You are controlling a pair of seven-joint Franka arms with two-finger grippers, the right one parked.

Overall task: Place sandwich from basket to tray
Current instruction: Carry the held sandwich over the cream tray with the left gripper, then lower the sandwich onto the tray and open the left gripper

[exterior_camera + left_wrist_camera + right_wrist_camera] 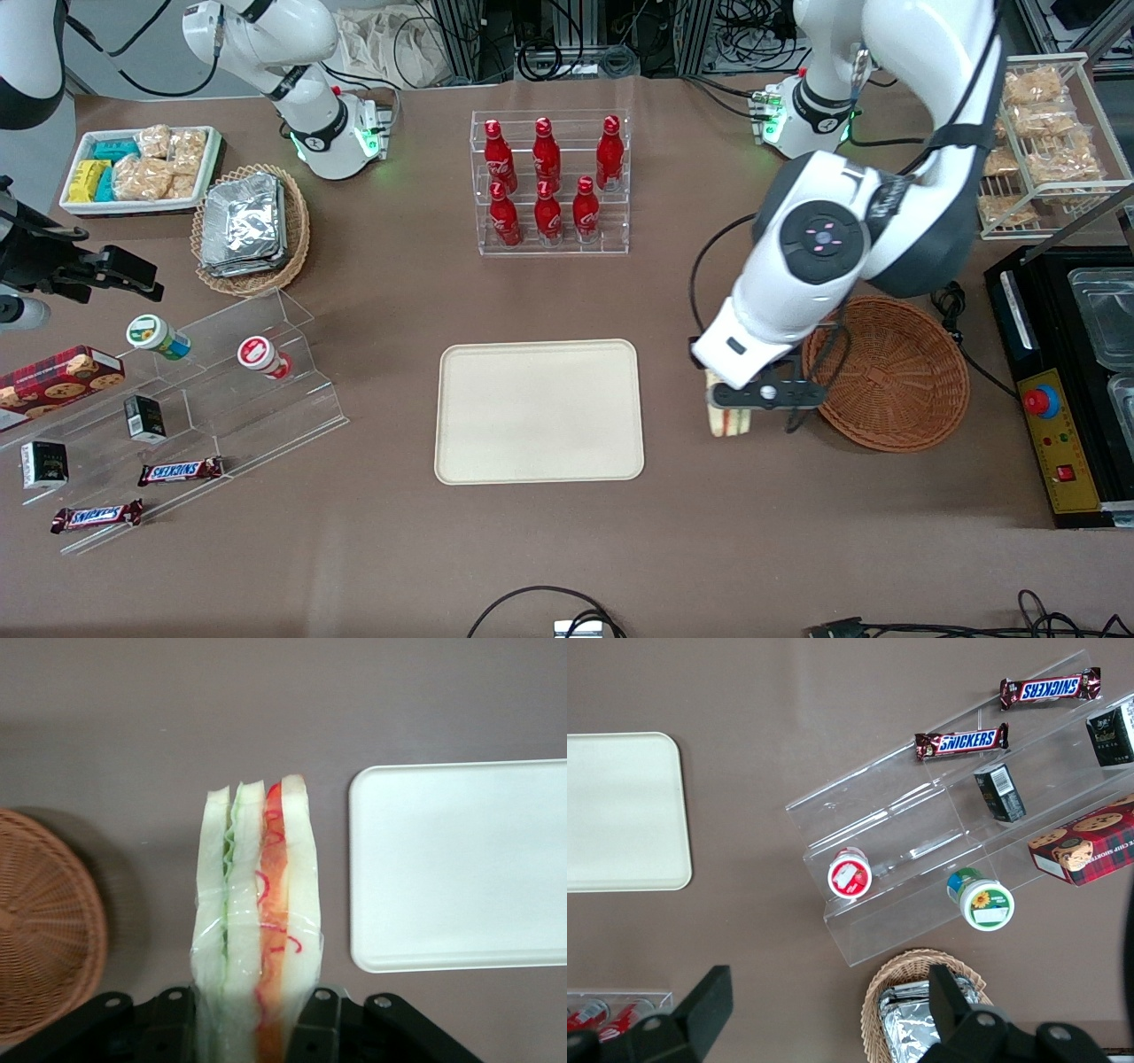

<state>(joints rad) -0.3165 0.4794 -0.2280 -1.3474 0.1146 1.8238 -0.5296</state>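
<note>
My left gripper (732, 400) is shut on the sandwich (257, 930), a wrapped wedge of pale bread with green and red-orange filling. It holds the sandwich (728, 424) over the brown table, between the reddish-brown wicker basket (895, 372) and the cream tray (539, 410). The black fingers (321, 1028) press on both sides of the wedge. The basket (40, 930) holds nothing that I can see. The tray (461, 864) is bare; it also shows in the right wrist view (620, 811).
A clear rack of red bottles (549, 182) stands farther from the camera than the tray. A black appliance (1063, 372) and a white wire rack of snacks (1045, 142) lie toward the working arm's end. Clear shelves with snacks (177, 416) lie toward the parked arm's end.
</note>
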